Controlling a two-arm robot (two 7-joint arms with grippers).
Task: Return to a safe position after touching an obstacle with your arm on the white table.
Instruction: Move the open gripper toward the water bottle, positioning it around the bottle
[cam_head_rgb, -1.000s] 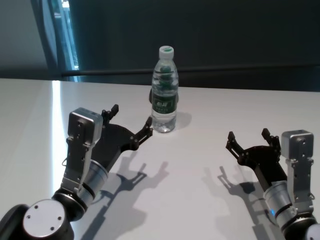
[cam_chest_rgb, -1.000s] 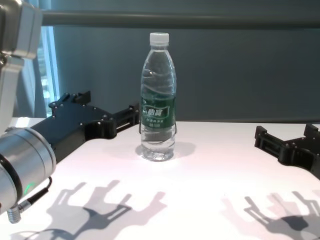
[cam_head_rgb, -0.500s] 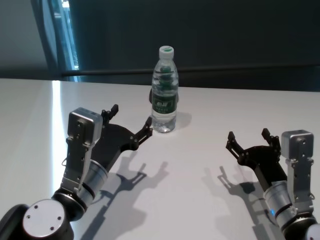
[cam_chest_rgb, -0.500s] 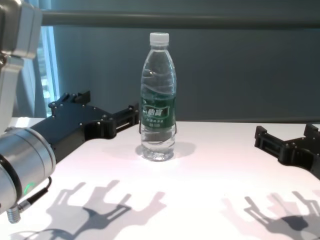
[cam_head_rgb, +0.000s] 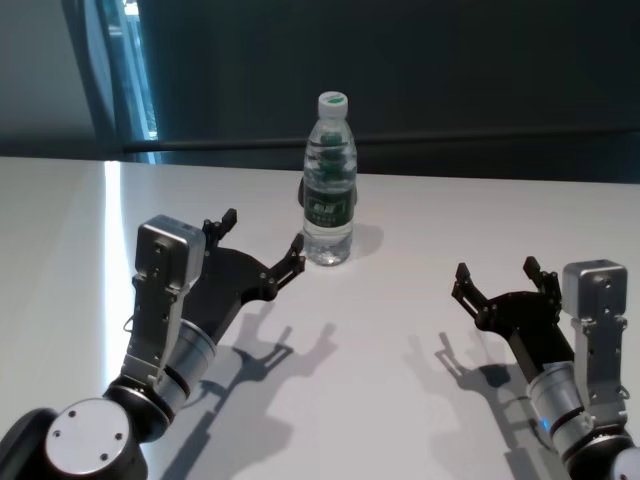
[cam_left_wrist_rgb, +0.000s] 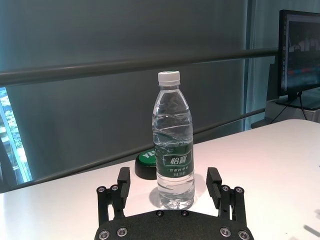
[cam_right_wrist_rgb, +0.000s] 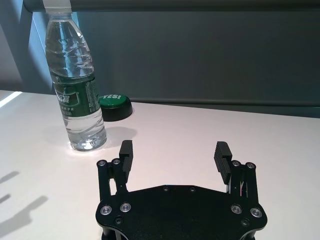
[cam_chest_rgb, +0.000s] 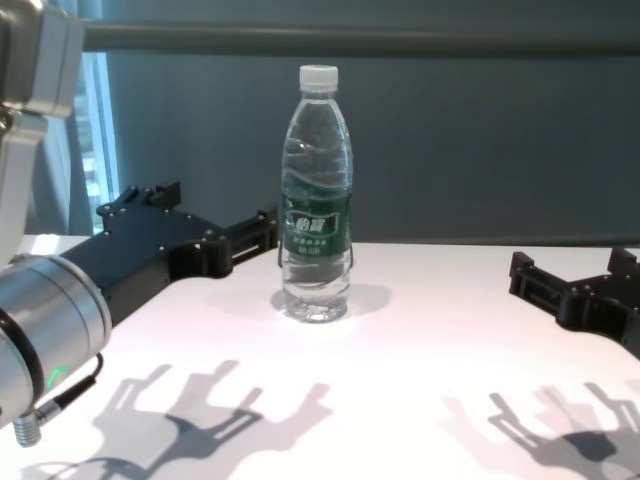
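The water bottle (cam_head_rgb: 328, 182) stands upright on the white surface (cam_head_rgb: 420, 230), toward its far edge and about midway along it, its white cap screwed on and its dark green label facing the robot. Just behind it, close to its base, sits a low round green-topped button (cam_left_wrist_rgb: 148, 164) with a black rim.

The left pincer (cam_head_rgb: 264, 244) hovers low over the surface on the near-left side of the bottle, its fingers spread wide. One fingertip (cam_head_rgb: 296, 246) sits just beside the bottle's lower body; whether it touches cannot be told from the head view, while the left wrist view shows the bottle standing beyond the two fingertips, centred between them and apart from both.

The right pincer (cam_head_rgb: 498, 278) hangs above the surface nearer the right edge, well apart from the bottle, its fingers likewise spread and holding nothing. Both arms cast dark shadows on the surface toward its near edge.
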